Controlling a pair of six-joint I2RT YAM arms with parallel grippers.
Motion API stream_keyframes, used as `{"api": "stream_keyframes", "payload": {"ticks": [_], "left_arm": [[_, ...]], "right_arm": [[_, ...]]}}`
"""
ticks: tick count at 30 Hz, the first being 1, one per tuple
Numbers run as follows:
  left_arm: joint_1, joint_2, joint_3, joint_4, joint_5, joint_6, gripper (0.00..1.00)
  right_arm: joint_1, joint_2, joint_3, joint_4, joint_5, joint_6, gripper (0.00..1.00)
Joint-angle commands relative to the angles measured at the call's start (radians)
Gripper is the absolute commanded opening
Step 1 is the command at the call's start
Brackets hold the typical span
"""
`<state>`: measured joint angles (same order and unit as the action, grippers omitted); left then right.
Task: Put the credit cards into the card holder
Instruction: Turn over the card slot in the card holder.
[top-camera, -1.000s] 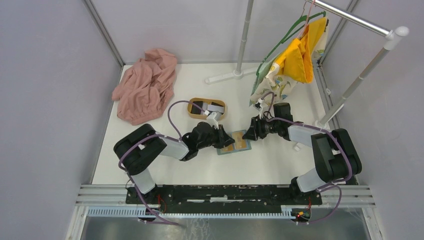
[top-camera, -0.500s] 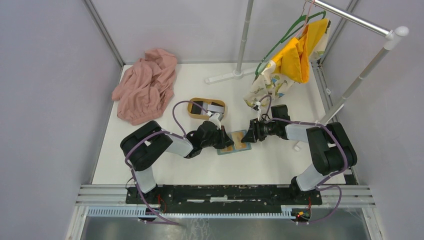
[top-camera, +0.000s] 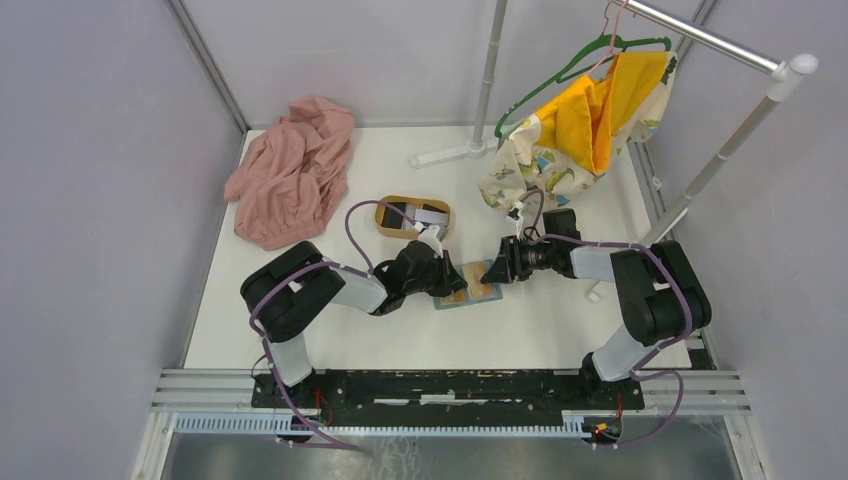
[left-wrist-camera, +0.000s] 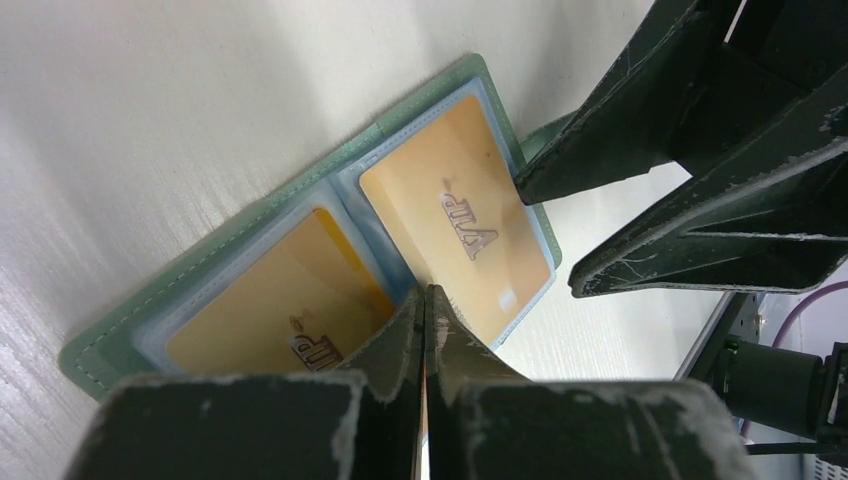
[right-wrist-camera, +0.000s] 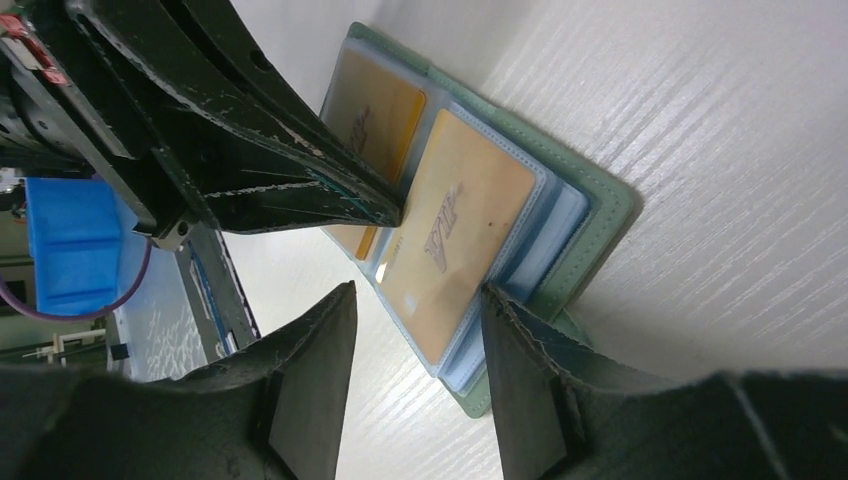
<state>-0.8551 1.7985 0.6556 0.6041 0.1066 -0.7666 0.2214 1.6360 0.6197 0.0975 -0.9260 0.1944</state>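
The holder (top-camera: 470, 287) lies open on the table (top-camera: 330, 340) between the two arms, with two gold cards (left-wrist-camera: 455, 225) already showing in its clear sleeves. More cards (top-camera: 415, 214) wait in the tray (top-camera: 413, 198) just behind. The left pincer (left-wrist-camera: 424, 300) is pressed together with its tip down at the fold. A thin tan line shows between its fingers and may be a card seen edge-on, but I cannot tell for sure. The right pincer (right-wrist-camera: 418, 295) is spread, one finger over the holder's outer corner and the other off it, above the table. It seems to be steadying the holder, not pinching it. The step in hand looks like turning the filled right-hand page to reach a free pocket. To seat a card well after that, the right finger should press the corner flat so the holder cannot skid or swing shut as the left pushes. The left should come in low, nearly flat to the sleeve, with the card's leading edge square to the slot mouth. Both top sleeves look full, so the card likely needs a free pocket in the pale blue pages stacked beneath. It should slide in slowly and be let go only once it is well inside. The two sets of fingers stand near each other, so the push should run along the sleeve, away from the right pincer.
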Motion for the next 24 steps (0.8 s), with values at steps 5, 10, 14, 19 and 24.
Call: {"api": "stream_keyframes", "payload": {"ticks": [5,10,14,19,24], "left_arm": [[0.000,0.012,0.005,-0.057,-0.043,-0.009,0.02],[-0.001,-0.015,-0.016,-0.002,-0.014,-0.028,0.05],[0.001,-0.046,-0.028,0.026,0.001,-0.046,0.11],[0.003,-0.083,-0.040,0.032,0.007,-0.057,0.19],[0.010,-0.099,-0.054,0.042,0.004,-0.066,0.25]], "right_arm": [[0.004,-0.014,-0.022,0.143,-0.149,0.132,0.53],[0.004,-0.014,-0.035,0.192,-0.182,0.177,0.52],[0.003,-0.017,-0.043,0.227,-0.200,0.203,0.51],[0.007,-0.015,-0.055,0.285,-0.230,0.250,0.52],[0.036,-0.004,-0.052,0.315,-0.234,0.265,0.53]]}}
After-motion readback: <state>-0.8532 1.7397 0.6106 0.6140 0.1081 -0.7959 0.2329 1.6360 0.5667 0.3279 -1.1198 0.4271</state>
